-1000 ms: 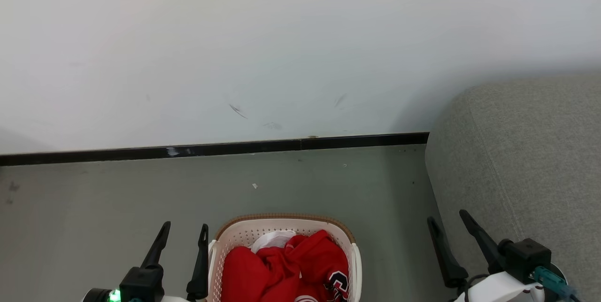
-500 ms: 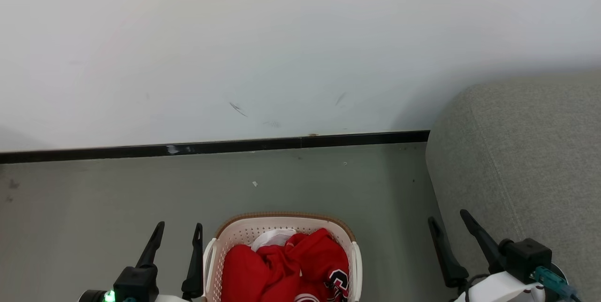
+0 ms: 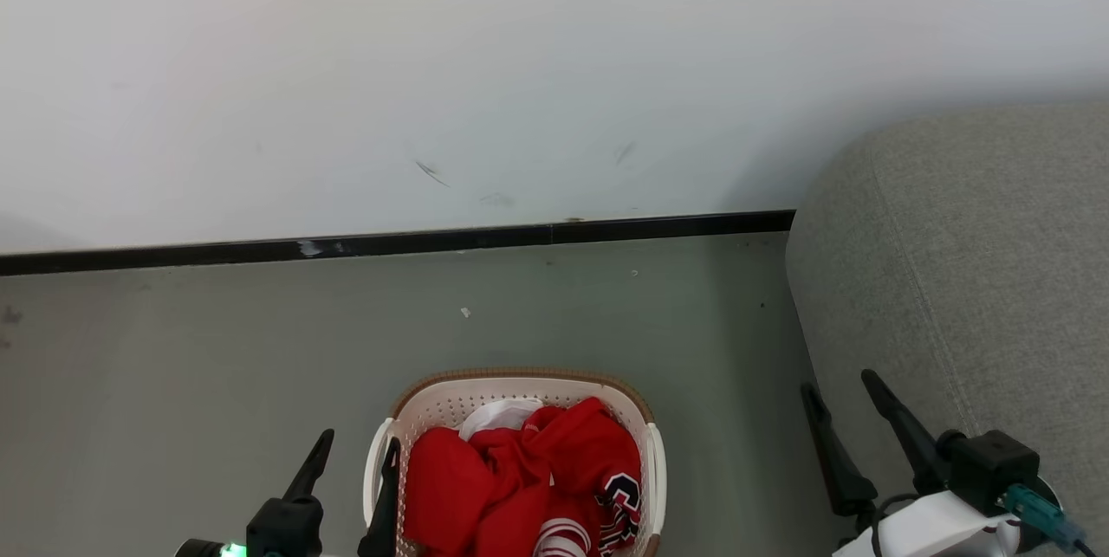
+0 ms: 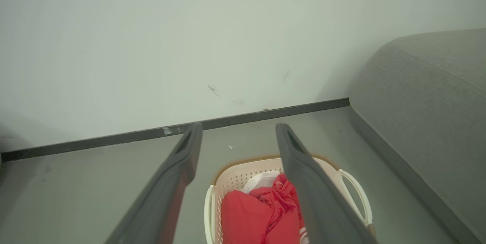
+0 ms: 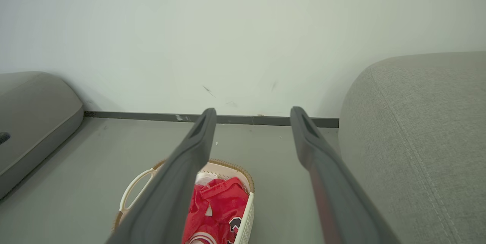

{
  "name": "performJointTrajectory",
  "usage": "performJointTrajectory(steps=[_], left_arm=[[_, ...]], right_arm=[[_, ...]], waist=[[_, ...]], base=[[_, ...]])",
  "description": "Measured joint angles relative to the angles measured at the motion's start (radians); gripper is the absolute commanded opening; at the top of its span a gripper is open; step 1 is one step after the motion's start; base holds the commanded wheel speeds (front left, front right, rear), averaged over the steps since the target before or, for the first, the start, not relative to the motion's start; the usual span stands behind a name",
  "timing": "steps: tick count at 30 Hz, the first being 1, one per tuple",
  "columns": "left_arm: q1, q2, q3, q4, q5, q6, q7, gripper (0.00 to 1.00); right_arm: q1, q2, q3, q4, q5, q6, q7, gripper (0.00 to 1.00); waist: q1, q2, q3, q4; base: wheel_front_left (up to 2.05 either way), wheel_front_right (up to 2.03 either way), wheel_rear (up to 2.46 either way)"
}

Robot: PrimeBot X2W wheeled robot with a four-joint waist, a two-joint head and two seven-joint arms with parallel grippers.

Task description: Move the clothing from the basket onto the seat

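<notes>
Both arms are moving at what I judge to be the start of a laundry run that I am steering from afar. My left gripper (image 3: 361, 438) is spread wide and holds nothing. Its inner finger crosses the left handle of the basket (image 3: 520, 375) in the head view, though I cannot tell whether the two touch. The basket stands on the grey floor (image 3: 217, 340), just to the right of that gripper and a little ahead of its tips. It is well to the left of my right gripper (image 3: 838, 380), which is likewise spread and empty. The left arm moves toward the basket, I judge, because it has the shorter reach into the pile.

The basket is full. The clothing (image 3: 520, 479) is heaped in it to about the rim, with red folds bunched together and a white piece (image 3: 500, 415) tucked at the end farthest from both grippers. A dark letter logo (image 3: 620, 501) and striped trim show on the side nearer the right gripper.

The seat (image 3: 970, 262) rises immediately to the right of the right gripper, its rounded corner just beyond the fingertips. I judge that arm is kept beside the cushion to be ready for the drop. Each garment will have to cross the strip of floor between basket and cushion. All the clothing I can see lies in the basket, so every piece has yet to be moved. A second grey cushion (image 5: 34, 122) lies far to the left of the right gripper, against the wall (image 5: 228, 27).
</notes>
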Motion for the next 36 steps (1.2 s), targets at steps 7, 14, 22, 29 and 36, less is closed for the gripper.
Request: performJointTrajectory(steps=[7, 14, 22, 29, 36], left_arm=[[-0.052, -0.002, -0.054, 0.067, 0.016, -0.03, 0.0, 1.0], [-0.119, -0.005, -0.092, 0.142, 0.029, -0.046, 0.002, 1.0], [-0.193, -0.011, -0.123, 0.236, 0.061, -0.063, 0.012, 1.0], [-0.259, -0.012, -0.131, 0.287, 0.072, -0.063, 0.019, 1.0], [-0.334, -0.015, -0.141, 0.353, 0.086, -0.063, 0.019, 1.0]], right_arm=[[0.001, 0.001, -0.045, -0.03, -0.005, 0.0, 0.0, 1.0], [0.0, 0.001, -0.083, -0.065, -0.005, 0.0, 0.0, 1.0], [-0.005, 0.001, -0.111, -0.1, 0.0, 0.0, -0.003, 1.0], [-0.027, 0.002, -0.117, -0.124, 0.003, 0.0, -0.004, 1.0], [-0.101, 0.002, -0.109, -0.157, 0.007, 0.0, -0.005, 1.0]], waist=[[0.0, 0.0, 0.036, -0.01], [0.0, 0.0, 0.082, -0.025], [0.0, 0.0, 0.148, -0.048], [0.0, 0.0, 0.206, -0.067], [0.0, 0.0, 0.284, -0.092]], base=[[0.0, 0.0, 0.0], [0.0, 0.0, 0.0], [0.0, 0.0, 0.0], [0.0, 0.0, 0.0], [0.0, 0.0, 0.0]])
